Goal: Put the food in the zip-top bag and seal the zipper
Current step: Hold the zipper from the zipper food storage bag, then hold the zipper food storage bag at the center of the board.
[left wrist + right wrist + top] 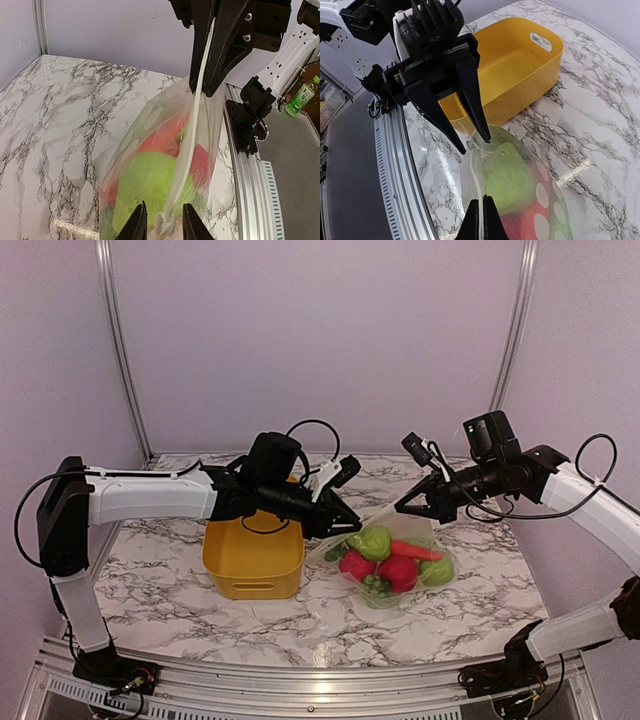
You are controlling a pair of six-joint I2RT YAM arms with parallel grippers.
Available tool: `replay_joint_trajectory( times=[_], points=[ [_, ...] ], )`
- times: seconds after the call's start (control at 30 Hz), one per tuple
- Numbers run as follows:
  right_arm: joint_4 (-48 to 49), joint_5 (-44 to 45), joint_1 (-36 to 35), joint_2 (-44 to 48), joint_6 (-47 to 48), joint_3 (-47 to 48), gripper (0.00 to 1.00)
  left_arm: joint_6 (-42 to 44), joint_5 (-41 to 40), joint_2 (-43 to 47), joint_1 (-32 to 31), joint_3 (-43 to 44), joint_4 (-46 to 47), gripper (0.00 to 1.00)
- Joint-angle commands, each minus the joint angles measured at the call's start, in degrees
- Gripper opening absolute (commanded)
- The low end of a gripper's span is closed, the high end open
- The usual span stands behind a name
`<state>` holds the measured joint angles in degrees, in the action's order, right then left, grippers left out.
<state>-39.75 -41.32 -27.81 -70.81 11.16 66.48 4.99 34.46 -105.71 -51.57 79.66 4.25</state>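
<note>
- Right claw (480, 217): clenched on the zipper (192, 135), pinching the strip flat between both fingers.
- Left claw (162, 222): released; its fingers stand apart on either side of the zipper's end tab, with a gap showing on each side.
- Surface and room: white marble-patterned table (150, 580) with grey veins, pale lilac walls (320, 330), aluminium uprights (120, 350) at the back corners, and a ridged aluminium rail (300, 680) along the near edge.
- Zip-top bag (145, 120): at 3 o'clock from the table's centre in the top view, with its mouth edge stretched between the two claws and its body sagging to the tabletop.
- Contents: the food (395, 568) sits inside the bag. A lobed green vegetable (372, 540) lies at 11 o'clock and a carrot (416, 551) at 1 o'clock, with red pieces low in the middle and more green at 4 o'clock.
- Yellow bin (250, 565): at 9 o'clock from the table's centre, just beside the bag, below the left arm's wrist.
- Left wrist view alone: a green bottle (302, 95) at 3 o'clock, on a grey surface beyond the rail.
- Right wrist view alone: the left claw seen from the front, its fingertips splayed about the zipper's end, at 12 o'clock from the right claw's own tips.
</note>
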Motion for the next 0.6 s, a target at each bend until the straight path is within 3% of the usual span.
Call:
replay_joint_trajectory(
  times=[0.0, 0.33, 0.57],
  points=[
    [1.0, -1.7, -0.8, 1.2, -0.1, 1.3, 0.0, 1.3, -0.3, 0.5, 0.3, 0.9, -3.3, 0.24],
    [1.1, -1.4, -0.7, 0.6, 0.1, 1.5, 0.0, 2.6, 0.0, 0.4, 0.4, 1.0, -4.2, 0.03],
    [1.4, 0.7, -0.5, 0.4, -0.1, 2.7, 0.0, 3.2, 0.0, 0.2, 0.9, -0.6, -6.6, 0.04]
  ],
)
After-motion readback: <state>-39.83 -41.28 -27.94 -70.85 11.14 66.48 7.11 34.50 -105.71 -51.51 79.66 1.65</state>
